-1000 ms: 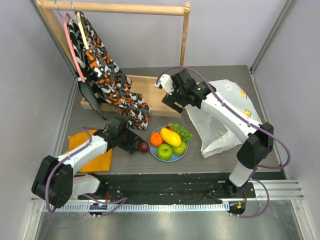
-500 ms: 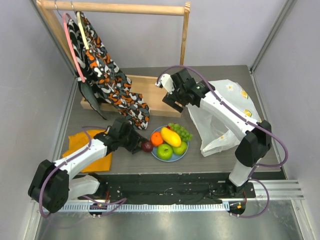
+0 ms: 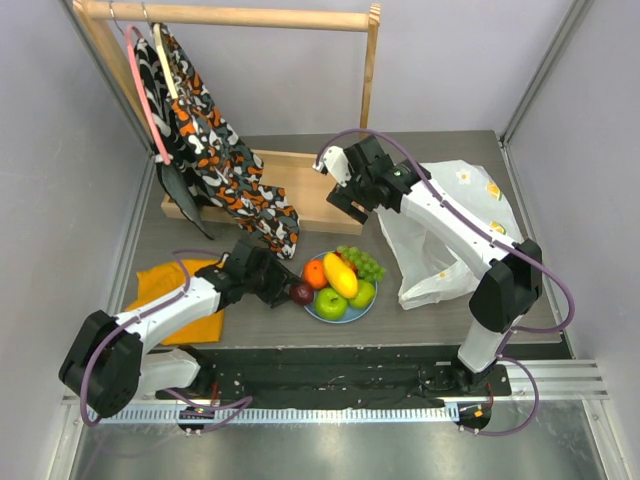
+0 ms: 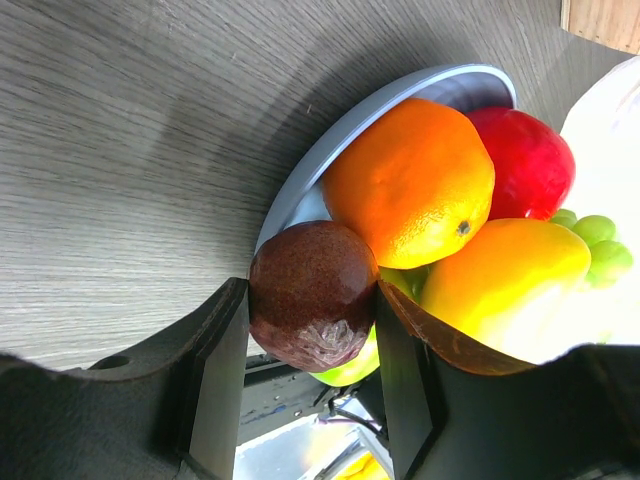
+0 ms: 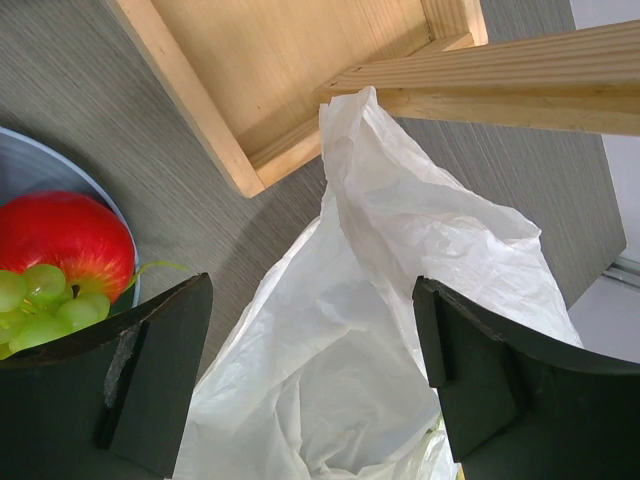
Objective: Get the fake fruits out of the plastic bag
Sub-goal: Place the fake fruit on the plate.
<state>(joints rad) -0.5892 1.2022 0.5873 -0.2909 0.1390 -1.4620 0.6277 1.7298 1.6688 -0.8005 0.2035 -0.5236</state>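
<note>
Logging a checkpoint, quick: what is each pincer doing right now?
Left pincer: closed on the dark plum.
Right pincer: open, holding nothing.

Speckled dull-sheen plum [image 4: 312, 295]; pitted glossy plastic orange [image 4: 410, 180]; smooth glossy red apple [image 4: 525, 160] and mango [image 4: 500, 275]. Smooth matt light-blue plate [image 4: 470, 82]. Under plate, grey matt wood-grain worktop [image 4: 130, 130]. Right of plate, thin crinkly translucent white plastic bag [image 5: 400, 280]. Behind plate, bare pale wood rack base [image 5: 270, 60].
</note>
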